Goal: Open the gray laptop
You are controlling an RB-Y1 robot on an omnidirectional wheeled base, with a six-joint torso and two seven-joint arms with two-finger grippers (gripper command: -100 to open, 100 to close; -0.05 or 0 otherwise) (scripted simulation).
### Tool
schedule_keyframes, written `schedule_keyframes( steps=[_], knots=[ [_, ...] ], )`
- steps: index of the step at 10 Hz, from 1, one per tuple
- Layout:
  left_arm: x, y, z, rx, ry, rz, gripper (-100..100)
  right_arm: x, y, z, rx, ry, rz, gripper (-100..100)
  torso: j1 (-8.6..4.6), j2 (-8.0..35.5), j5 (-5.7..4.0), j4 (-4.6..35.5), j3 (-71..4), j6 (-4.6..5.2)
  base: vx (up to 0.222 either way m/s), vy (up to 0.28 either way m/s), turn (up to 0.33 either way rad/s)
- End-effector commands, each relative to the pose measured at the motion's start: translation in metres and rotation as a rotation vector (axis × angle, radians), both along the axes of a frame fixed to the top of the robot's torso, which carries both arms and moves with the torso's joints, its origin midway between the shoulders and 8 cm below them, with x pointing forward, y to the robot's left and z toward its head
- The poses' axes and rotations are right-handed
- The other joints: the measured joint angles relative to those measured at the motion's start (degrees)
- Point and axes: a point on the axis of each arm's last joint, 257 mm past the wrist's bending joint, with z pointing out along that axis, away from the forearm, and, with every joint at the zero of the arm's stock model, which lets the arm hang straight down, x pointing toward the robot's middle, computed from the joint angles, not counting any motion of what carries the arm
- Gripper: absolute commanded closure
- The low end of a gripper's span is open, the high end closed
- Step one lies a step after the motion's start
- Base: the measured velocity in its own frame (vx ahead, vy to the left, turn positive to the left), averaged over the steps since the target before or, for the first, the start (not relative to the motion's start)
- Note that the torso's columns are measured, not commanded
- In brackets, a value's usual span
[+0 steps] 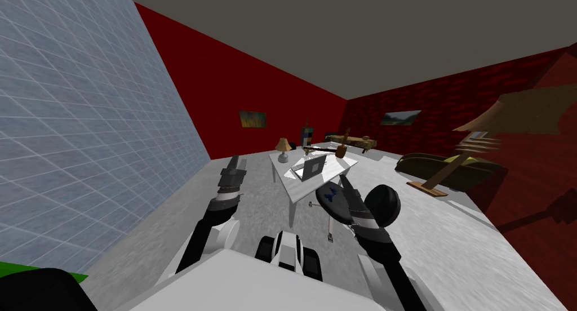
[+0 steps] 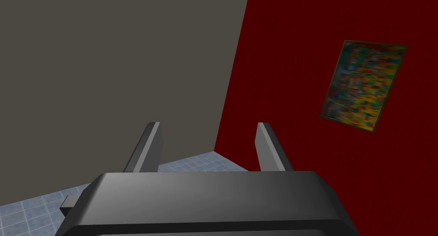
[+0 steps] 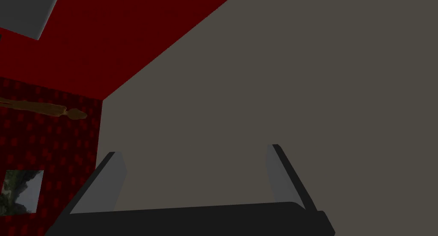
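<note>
A grey laptop [image 1: 311,168] sits on a small white table [image 1: 293,185] in the middle of the room, a few steps ahead of me. Its lid appears to stand partly raised. My left gripper [image 1: 234,167] is held up to the left of the table, well short of it, and its fingers [image 2: 150,143] stand open with nothing between them. My right gripper [image 1: 344,183] is raised by the table's near right corner, and its fingers [image 3: 115,169] are open too, holding nothing.
A dark round-seated chair [image 1: 331,203] stands at the table's near right side, just by my right forearm. On the table's far end are a small lamp [image 1: 283,147] and other small items. A tiled wall [image 1: 84,133] runs along the left, and a dark sofa [image 1: 451,168] stands at the right.
</note>
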Motion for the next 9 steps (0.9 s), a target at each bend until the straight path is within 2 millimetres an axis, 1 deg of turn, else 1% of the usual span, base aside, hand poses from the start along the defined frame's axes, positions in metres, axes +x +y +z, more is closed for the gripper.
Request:
schedule_keyframes(
  steps=[1, 5, 9],
  knots=[
    [0.0, 0.0, 0.0, 0.0, 0.0, 0.0, 0, 0.003, 0.001, -0.002, -0.179, -0.016, -0.042, -100, 0.01, -0.01, 0.0, 0.0, 0.0, 0.0, -0.091, 0.133, 0.021],
    [0.0, 0.0, 0.0, 0.0, 0.0, 0.0, 0, 0.011, 0.0, -0.011, -0.458, -0.037, -0.106, -100, -0.05, -0.12, -0.02, -0.03, -0.07, 0.0, -0.057, 0.112, 0.02],
    [0.0, 0.0, 0.0, 0.0, 0.0, 0.0, 0, 0.023, -0.008, -0.029, -0.743, -0.043, -0.166, -100, 0.01, -0.11, 0.0, -0.03, -0.06, 0.0, -0.021, 0.116, 0.018]
  ],
)
